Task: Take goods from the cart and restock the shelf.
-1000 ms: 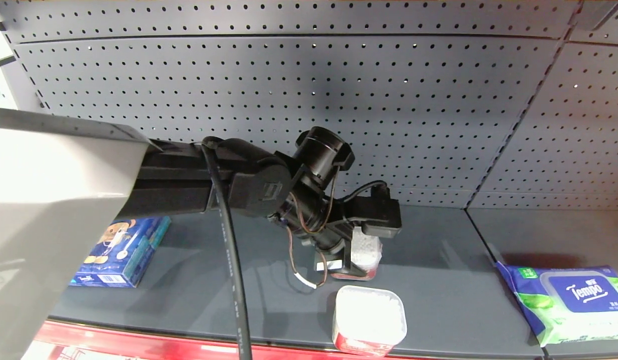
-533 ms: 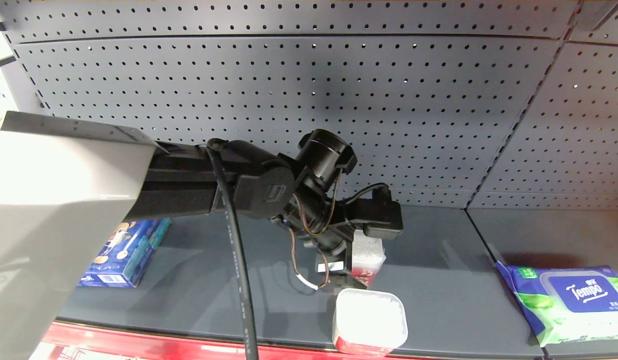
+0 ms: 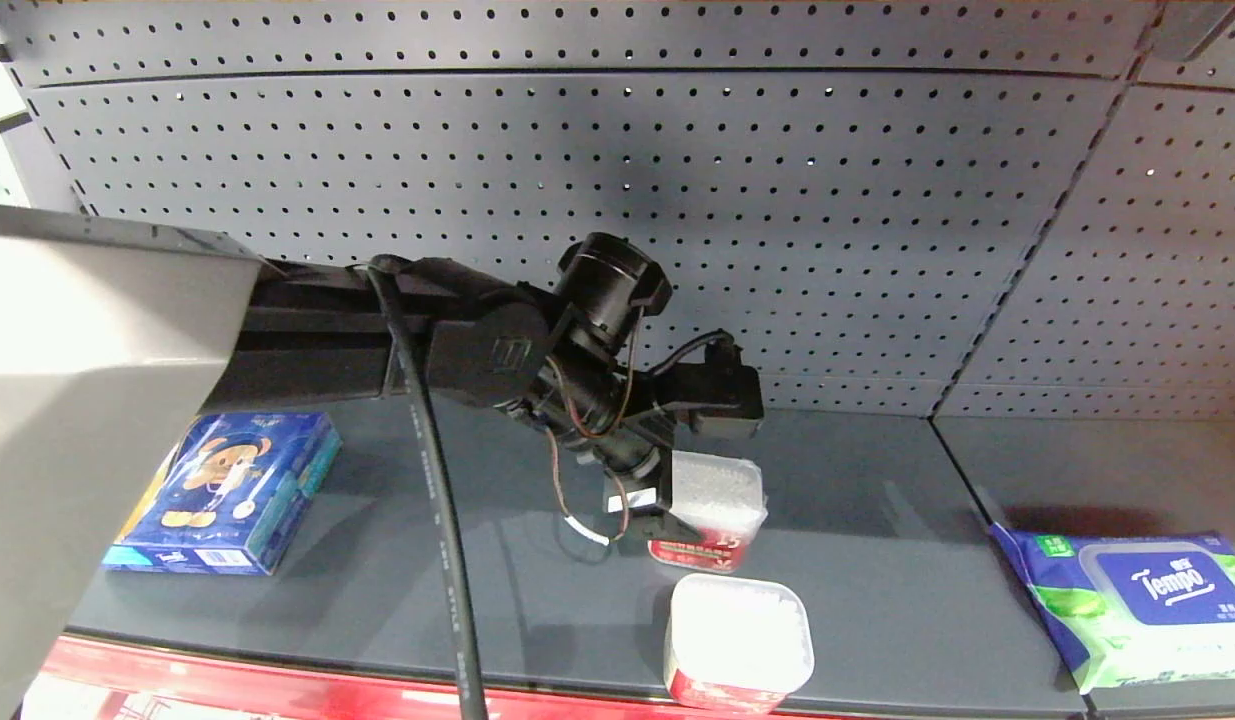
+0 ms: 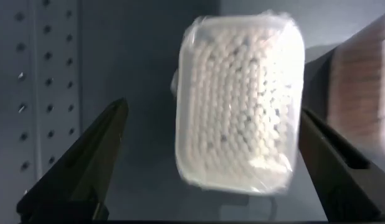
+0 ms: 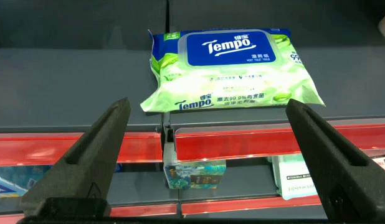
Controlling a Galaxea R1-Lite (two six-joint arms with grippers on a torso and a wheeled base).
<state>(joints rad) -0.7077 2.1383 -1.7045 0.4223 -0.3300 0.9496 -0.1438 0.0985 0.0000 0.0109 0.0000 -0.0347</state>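
A clear tub of cotton swabs [image 3: 715,500] with a red label stands upright on the grey shelf [image 3: 877,560], mid-depth. My left gripper [image 3: 667,505] hangs just over its left side, open; in the left wrist view the tub's top [image 4: 239,102] lies between and below the two spread fingers [image 4: 86,165]. A second, matching tub [image 3: 737,640] stands at the shelf's front edge, right in front of the first. My right gripper [image 5: 208,106] is open and holds nothing, facing a green and blue pack of wipes [image 5: 233,65] from in front of the shelf.
A blue box [image 3: 222,490] lies flat at the shelf's left. The wipes pack [image 3: 1147,600] lies at the front right. A pegboard wall [image 3: 677,200] closes the back. Under the red price rail [image 5: 255,140], a lower shelf holds more goods [image 5: 195,174].
My left arm has drawn back to the left, off the rear cotton swab tub. The tub's top, covered by the gripper before, now shows, and it stands free.
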